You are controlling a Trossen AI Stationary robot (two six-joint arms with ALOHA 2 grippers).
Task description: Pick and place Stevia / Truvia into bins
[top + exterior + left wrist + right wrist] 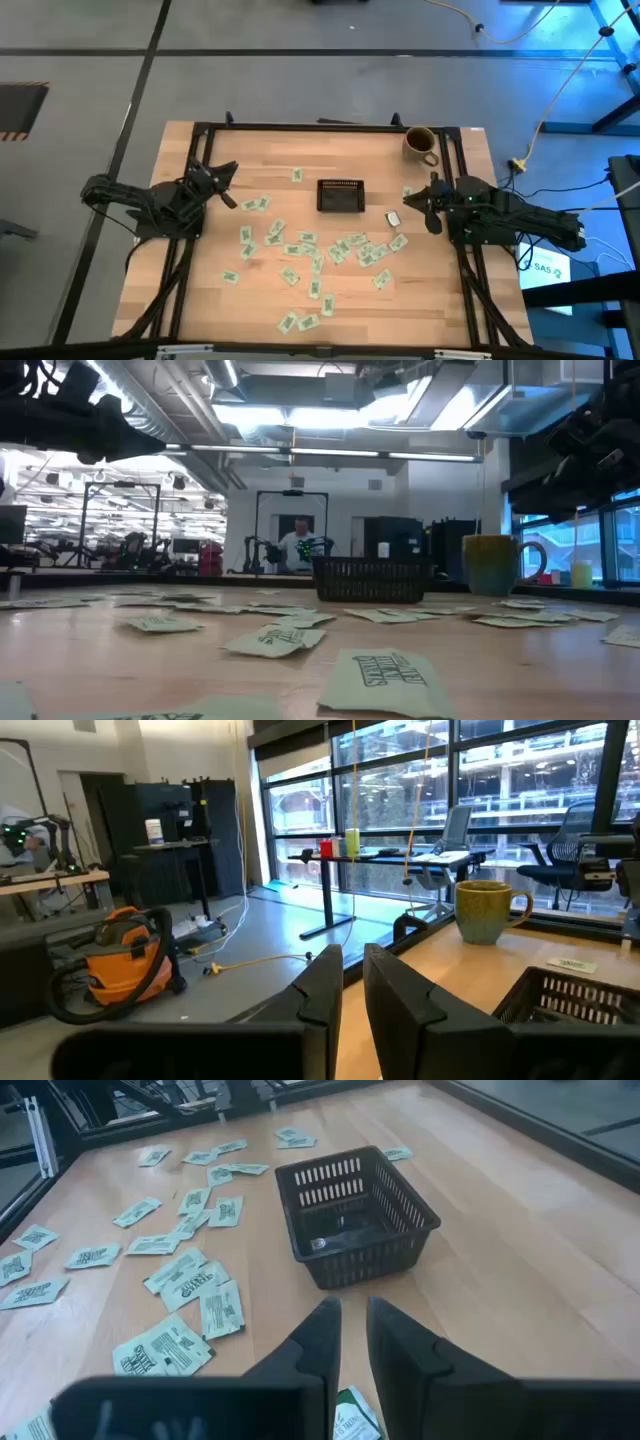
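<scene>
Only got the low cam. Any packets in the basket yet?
Observer: No. The right wrist view looks into the black basket, and no packets show inside; they lie scattered on the table.
Operator: Right gripper holding one?
Observer: No. The right gripper hangs short of the basket, jaws slightly apart, nothing between them.
Operator: Left?
Observer: The left gripper is raised at the table's left side, jaws empty too, facing towards the mug.
</scene>
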